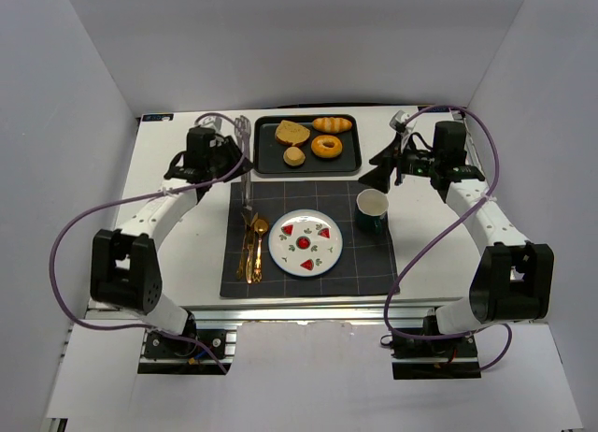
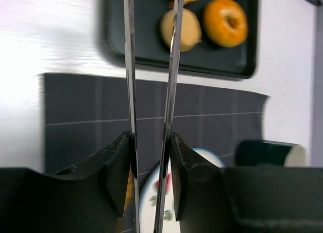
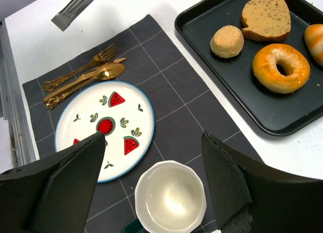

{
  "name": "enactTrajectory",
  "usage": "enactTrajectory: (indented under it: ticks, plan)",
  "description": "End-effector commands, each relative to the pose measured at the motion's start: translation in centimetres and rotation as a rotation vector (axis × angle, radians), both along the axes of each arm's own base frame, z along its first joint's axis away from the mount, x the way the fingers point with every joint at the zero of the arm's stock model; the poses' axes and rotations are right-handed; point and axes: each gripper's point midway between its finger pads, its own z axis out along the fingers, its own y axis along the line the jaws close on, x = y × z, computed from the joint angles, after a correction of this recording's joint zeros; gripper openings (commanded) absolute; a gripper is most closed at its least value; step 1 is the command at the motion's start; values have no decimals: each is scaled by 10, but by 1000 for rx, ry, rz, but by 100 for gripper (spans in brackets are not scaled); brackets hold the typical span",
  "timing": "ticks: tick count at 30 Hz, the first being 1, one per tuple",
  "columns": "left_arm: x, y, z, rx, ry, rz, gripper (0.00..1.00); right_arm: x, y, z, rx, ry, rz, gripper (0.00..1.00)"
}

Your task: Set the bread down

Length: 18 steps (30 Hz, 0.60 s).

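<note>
- Bread: all four pieces, a slice [image 3: 266, 17], a bun [image 3: 227, 41], a ring [image 3: 281, 67] and a roll [image 1: 333, 124], lay on the tray [image 3: 252, 104] at the far side of the bench [image 3: 30, 41]. None was lifted, and no tool was seen touching any of them.
- Plate [image 3: 83, 137]: it sat on the mat [image 3: 186, 117] on the near side of the tray, between the cutlery [image 3: 81, 76] and the cup [image 3: 170, 200], and carried no bread. It was judged the likely destination, though the task named none.
- Left pincer [image 2: 150, 142]: it was closed on the tongs [image 2: 129, 66], with one blade against each finger.
  - The blades ran a little apart towards the tray, with nothing between them along the length in view.
  - Their tips lay outside the wrist view, so that view could not show whether they had reached a piece.
  - In the overhead view the tongs appeared just beside the tray's left rim, apart from the bread.
- Right pincer [image 3: 151, 142]: it stood open and empty, above the mat near the cup and well apart from the tray.
- Progress: the task was judged to be at an early stage.
  - Done: the tool was in hand.
  - Left: gripping a piece with the tongs, carrying it off the tray and setting it down.
</note>
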Motion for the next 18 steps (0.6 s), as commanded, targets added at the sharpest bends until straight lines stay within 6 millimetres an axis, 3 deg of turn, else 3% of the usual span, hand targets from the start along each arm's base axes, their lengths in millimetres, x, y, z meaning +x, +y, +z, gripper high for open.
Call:
enactTrajectory:
  ticks: [1, 2, 3, 10, 14, 15, 18]
  plan:
    - [16, -41, 23, -130, -10, -60, 46, -2, 0, 19, 30, -60, 18, 82]
    - [21, -48, 13, -132, 18, -73, 46, -2, -1, 19, 31, -61, 18, 82]
    - [29, -54, 25, -141, -3, -80, 47, -2, -2, 19, 32, -61, 16, 82]
    - [55, -83, 22, -203, 40, -86, 49, -3, -8, 20, 43, -66, 0, 82]
    - [63, -101, 15, -222, 69, -113, 49, -3, -14, 19, 47, -64, -15, 82]
    - [63, -107, 5, -219, 92, -119, 49, -2, -15, 19, 49, -63, -19, 82]
    - [66, -121, 6, -247, 95, -140, 48, -2, -17, 18, 51, -60, -24, 82]
